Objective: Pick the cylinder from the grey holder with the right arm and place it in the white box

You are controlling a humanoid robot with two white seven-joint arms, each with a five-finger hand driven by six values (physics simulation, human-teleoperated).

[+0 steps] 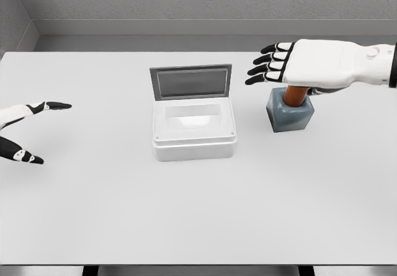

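At nine o'clock, left hand (28, 130) low at the table (198, 214) edge, fingers spread and holding nothing. At centre, white box (194, 130) with grey lid raised at its far side, cavity facing up. At two o'clock, orange-brown cylinder (296, 95) seated upright in the grey holder (289, 113), long axis vertical, top hidden under the right hand (298, 65), which hovers flat with fingers extended toward nine o'clock, gripping nothing.

cylinder (296, 95) in holder (289, 116) — right of box (194, 138)
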